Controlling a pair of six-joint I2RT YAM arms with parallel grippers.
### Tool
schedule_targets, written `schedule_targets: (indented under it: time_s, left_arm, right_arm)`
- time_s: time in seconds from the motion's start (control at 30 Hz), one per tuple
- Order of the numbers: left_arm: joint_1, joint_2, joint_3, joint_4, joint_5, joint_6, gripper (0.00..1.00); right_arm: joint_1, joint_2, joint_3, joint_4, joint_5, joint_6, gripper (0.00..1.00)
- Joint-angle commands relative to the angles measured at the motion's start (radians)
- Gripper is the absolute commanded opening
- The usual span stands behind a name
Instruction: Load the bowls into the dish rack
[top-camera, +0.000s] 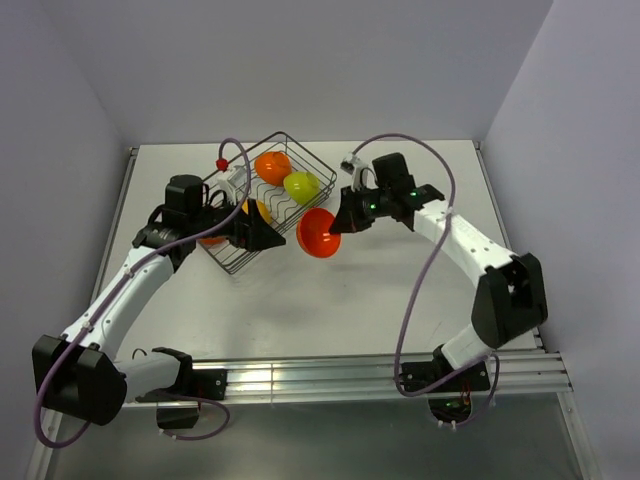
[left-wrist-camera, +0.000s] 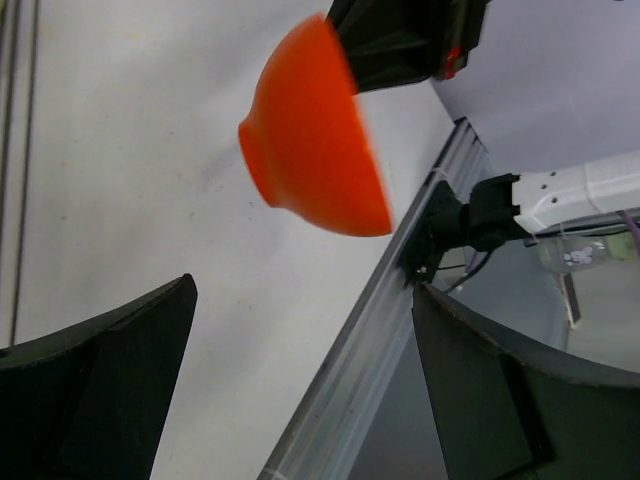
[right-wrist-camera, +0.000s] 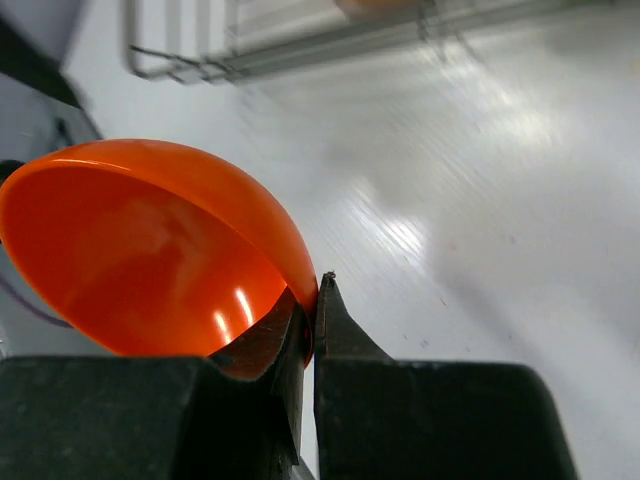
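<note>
The dark wire dish rack (top-camera: 311, 157) sits at the back middle of the table. In it are an orange bowl (top-camera: 272, 167), a lime green bowl (top-camera: 302, 186) and a yellow-orange bowl (top-camera: 256, 211). An orange-red bowl (top-camera: 212, 239) shows partly under my left arm at the rack's near left end. My right gripper (top-camera: 338, 222) is shut on the rim of a red-orange bowl (top-camera: 318, 232), held tilted in the air just right of the rack; the pinch shows in the right wrist view (right-wrist-camera: 312, 305). My left gripper (top-camera: 262, 237) is open and empty at the rack's near side, facing that bowl (left-wrist-camera: 315, 140).
The white table (top-camera: 350, 300) has a metal rail (top-camera: 380, 372) along its near edge. White walls close in the back and sides. A purple cable (top-camera: 425, 270) hangs from the right arm, and another loops over the rack's left end.
</note>
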Motion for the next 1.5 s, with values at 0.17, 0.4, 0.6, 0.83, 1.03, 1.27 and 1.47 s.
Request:
schedule_targets:
  time_s: [0.17, 0.4, 0.6, 0.83, 1.03, 1.27, 1.47]
  left_arm:
    - [-0.003, -0.103, -0.090, 0.440, 0.213, -0.310, 0.99]
    - [-0.003, -0.113, -0.118, 0.496, 0.193, -0.419, 1.00]
    - [-0.033, -0.057, -0.071, 0.418, 0.115, -0.456, 0.99]
    - [-0.088, -0.033, -0.060, 0.467, 0.095, -0.528, 0.99]
    - [-0.108, -0.020, -0.032, 0.475, 0.079, -0.542, 0.99]
    - [-0.119, -0.002, 0.003, 0.375, -0.002, -0.465, 0.97]
    - [-0.121, -0.005, 0.014, 0.337, -0.043, -0.416, 0.98]
  right_arm:
    - [-0.022, -0.108, 0.102, 0.154, -0.300, 0.155, 0.00]
    - [-0.041, -0.113, 0.096, 0.192, -0.350, 0.219, 0.00]
    - [-0.038, -0.119, 0.085, 0.208, -0.316, 0.245, 0.00]
    - [-0.015, -0.126, 0.080, 0.159, -0.226, 0.209, 0.00]
    - [0.008, -0.128, 0.077, 0.130, -0.173, 0.179, 0.00]
    - [0.022, -0.134, 0.071, 0.128, -0.178, 0.176, 0.00]
    - [0.025, -0.134, 0.067, 0.119, -0.169, 0.170, 0.00]
